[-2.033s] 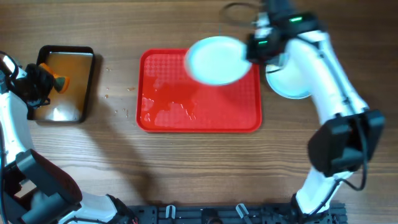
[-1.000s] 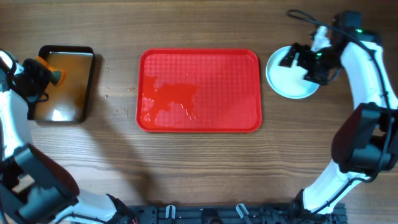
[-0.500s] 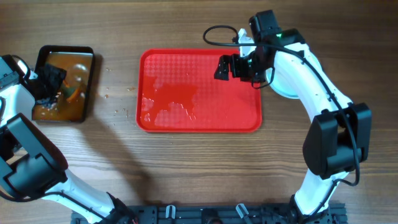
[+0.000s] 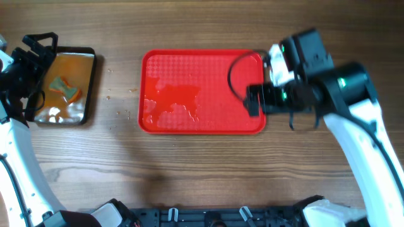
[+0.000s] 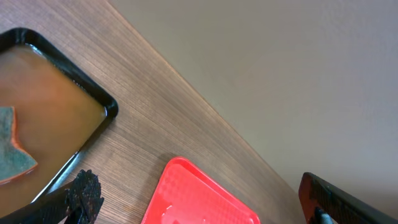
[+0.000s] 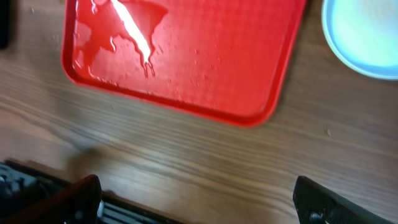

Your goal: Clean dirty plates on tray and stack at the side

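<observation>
Red plastic fills the middle of the wooden table (image 4: 189, 170): the tray (image 4: 189, 69) lies flat with its long sides running left to right, and a shiny film of water (image 4: 170, 107) is pooled on its left half. The plates (image 6: 364, 34) sit on the table just beyond the tray's right short side, clear of its rim. Only an arc of pale, clean-looking surface shows in the right wrist view, so the number stacked cannot be told, and from overhead the right arm (image 4: 353, 126) covers them. The right gripper (image 6: 196, 186) hangs over the tray's near right corner, its two fingers (image 6: 81, 199) spread far apart with only bare wood and the tray's near rim between them. It has hold of nothing. Well to the left of the tray stands a black pan (image 4: 72, 66) of brownish water with an orange and green sponge (image 4: 66, 89) lying in it. The left gripper (image 5: 196, 190) is raised over the side of the pan farther from the tray, and it too is spread wide with nothing in its grasp.
</observation>
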Motion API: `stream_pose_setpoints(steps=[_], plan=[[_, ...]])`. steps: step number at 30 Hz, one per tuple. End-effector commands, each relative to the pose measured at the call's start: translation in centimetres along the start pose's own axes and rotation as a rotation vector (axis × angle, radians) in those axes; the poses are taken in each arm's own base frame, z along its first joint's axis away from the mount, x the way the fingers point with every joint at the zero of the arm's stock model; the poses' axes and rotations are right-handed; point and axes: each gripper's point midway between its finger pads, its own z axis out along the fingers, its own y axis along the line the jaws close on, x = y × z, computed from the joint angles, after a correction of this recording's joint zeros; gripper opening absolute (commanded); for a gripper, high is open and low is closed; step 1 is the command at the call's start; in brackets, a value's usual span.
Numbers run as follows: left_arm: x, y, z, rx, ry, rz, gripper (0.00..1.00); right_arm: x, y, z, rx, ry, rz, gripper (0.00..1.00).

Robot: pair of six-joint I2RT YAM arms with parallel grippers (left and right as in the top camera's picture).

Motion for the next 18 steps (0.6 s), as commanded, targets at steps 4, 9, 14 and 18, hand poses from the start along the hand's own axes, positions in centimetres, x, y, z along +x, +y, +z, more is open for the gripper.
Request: stream_pose_setpoints(steps=[4,9,14,18], plan=[[0.3,-0.3,0.1,0.019,0.015,-0.007,1.0,4.7,-2.4,0.5,0.119,0.071,0.099,1.0],[0.3,-0.3,0.1,0.019,0.015,-0.007,1.0,2.6,-1.9,0.9,0.097,-0.001,0.092,1.0],[0.3,-0.3,0.1,0.019,0.015,-0.007,1.0,2.1,-1.8,0.9,0.092,-0.018,0.089,1.0],[0.3,-0.3,0.1,0.019,0.015,-0.007,1.0,1.0,-2.1,1.1,0.112,-0.06,0.016,1.0]])
